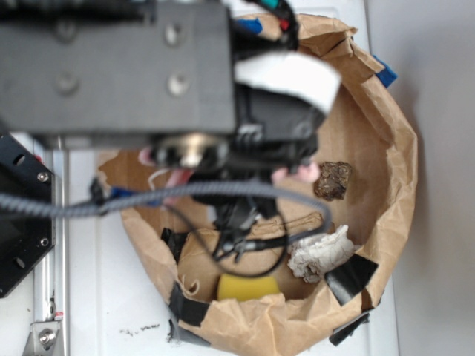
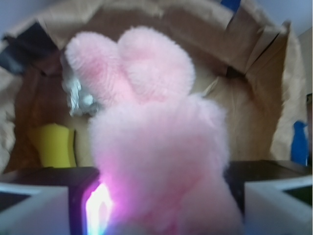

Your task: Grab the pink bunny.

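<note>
The pink bunny [image 2: 156,137] fills the wrist view. It is fluffy pink plush, with its two ears [image 2: 132,61] pointing up and away. It sits between the black fingers [image 2: 46,176] of my gripper [image 2: 156,196], which press on both of its sides. In the exterior view the arm hides the gripper. Only bits of pink plush [image 1: 178,176] show under the arm, inside the brown paper bag [image 1: 386,148]. The bunny's face is hidden.
In the bag lie a yellow sponge block [image 1: 247,286], a white wadded tissue lump [image 1: 320,254], a dark brown lump [image 1: 332,180] and a tan bone-shaped piece [image 1: 293,222]. Black tape patches [image 1: 350,276] mark the bag's rim. The sponge also shows in the wrist view [image 2: 53,145].
</note>
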Tool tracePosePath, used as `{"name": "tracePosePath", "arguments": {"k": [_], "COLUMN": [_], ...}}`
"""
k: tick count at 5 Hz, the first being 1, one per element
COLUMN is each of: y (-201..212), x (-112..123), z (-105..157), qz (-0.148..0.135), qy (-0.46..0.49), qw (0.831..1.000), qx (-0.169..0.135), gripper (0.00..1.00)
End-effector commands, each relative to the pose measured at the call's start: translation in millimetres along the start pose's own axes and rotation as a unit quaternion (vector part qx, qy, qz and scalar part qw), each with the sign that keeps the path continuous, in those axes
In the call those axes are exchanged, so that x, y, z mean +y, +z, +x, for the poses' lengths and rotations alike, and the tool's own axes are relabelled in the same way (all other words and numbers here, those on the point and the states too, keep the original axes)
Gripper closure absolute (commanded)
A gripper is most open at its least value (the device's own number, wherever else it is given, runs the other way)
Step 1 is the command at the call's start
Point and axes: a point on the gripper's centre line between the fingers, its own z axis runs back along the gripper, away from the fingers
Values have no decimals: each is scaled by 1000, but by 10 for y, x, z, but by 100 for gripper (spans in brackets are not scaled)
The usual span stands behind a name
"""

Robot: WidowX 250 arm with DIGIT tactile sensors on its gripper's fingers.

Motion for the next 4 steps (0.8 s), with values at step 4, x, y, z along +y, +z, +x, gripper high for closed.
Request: {"name": "tracePosePath", "arguments": {"k": [4], "y": [203], "x": [139], "z": [130], "qz": [-15], "qy": [3], "qw": [1000], "qx": [-19], "gripper": [100]}}
